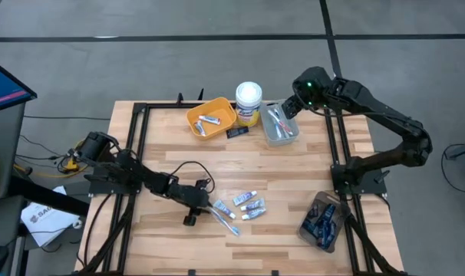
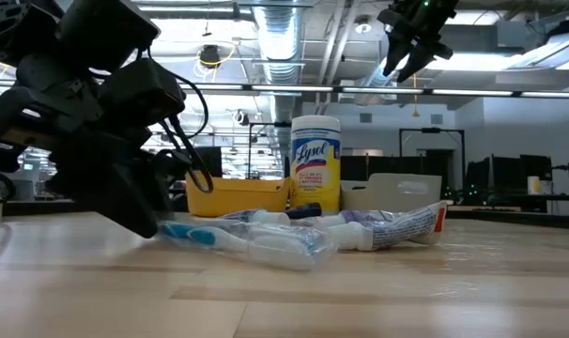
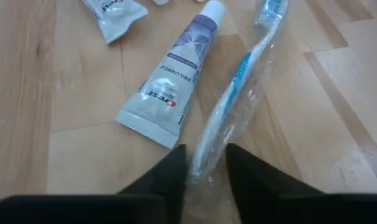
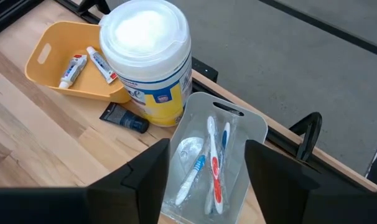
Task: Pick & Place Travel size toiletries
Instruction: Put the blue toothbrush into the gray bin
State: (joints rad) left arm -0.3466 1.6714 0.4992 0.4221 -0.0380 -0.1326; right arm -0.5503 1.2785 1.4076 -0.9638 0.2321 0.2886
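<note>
Clear plastic wrapping covers the blue toothbrush (image 3: 238,99) that the left gripper (image 3: 204,171) is grasping near the front of the wooden bench (image 1: 294,161): its two dark fingers (image 3: 170,177) are closing on the handle end of the wrapped brush, which lies flat on the wood. Just beside it lies a white-and-blue toothpaste tube (image 3: 173,87), and a further tube (image 3: 114,12) sits a little beyond. In the high view these belong to a small cluster of tubes (image 1: 248,205) on the bench just right of the left gripper (image 1: 206,201).

The right gripper (image 4: 207,162) hangs above the clear bin (image 1: 279,126) at the back of the bench, its fingers released and spread apart with nothing between them. In that bin lie three toothbrushes (image 4: 210,165), red and blue. Next to the bin stands a yellow canister (image 1: 248,103) with a white lid. Left of the canister, a yellow bin (image 1: 211,117) holds two small red-tipped tubes (image 4: 86,65). A dark navy packet (image 4: 124,118) lies on the bench touching the canister's base. A grey tray (image 1: 323,222) of dark and blue items sits at the bench's front right corner.
</note>
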